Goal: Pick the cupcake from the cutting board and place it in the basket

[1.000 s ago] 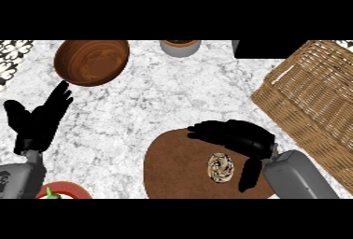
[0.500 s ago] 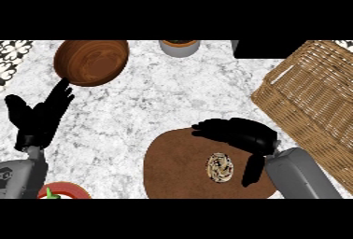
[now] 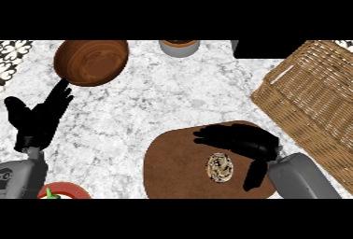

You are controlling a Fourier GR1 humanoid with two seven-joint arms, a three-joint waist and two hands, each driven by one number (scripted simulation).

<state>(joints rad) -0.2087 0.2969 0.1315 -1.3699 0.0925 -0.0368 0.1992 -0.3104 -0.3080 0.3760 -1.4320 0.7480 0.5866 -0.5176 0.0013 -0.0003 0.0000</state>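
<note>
So the cupcake [image 3: 221, 167] is sitting on the round brown cutting board [image 3: 179, 163] at the near side of the worktop [image 3: 179, 98], a bit right of the board's middle. From straight above it reads as a slightly tall oval, swirly brown and cream top facing up at the camera, so I'd say it's standing upright on its base. Long axis runs roughly near-to-far, but honestly it's close to round, so it doesn't really point anywhere.

The right hand [image 3: 241, 140] is parked over the board just beyond and to the right of the cupcake. Fingers stretch out leftward across the far side of it and the thumb hangs down on its right side, so the hand kind of brackets the cupcake without closing on it. I can't see any actual contact; it looks spread and not holding anything. My guess is it's lined up like that so the fingers and thumb can come in from two sides and pinch it.

The wicker basket [image 3: 310, 98] is to the right, angled, its near-left rim just beside the board. Short trip once the cupcake is lifted, which makes sense for using the right arm.

The left hand [image 3: 38, 119] is resting at the left edge, fingers straight and up, holding nothing, near a wooden bowl [image 3: 91, 61]. It's just staying out of the way.
</note>
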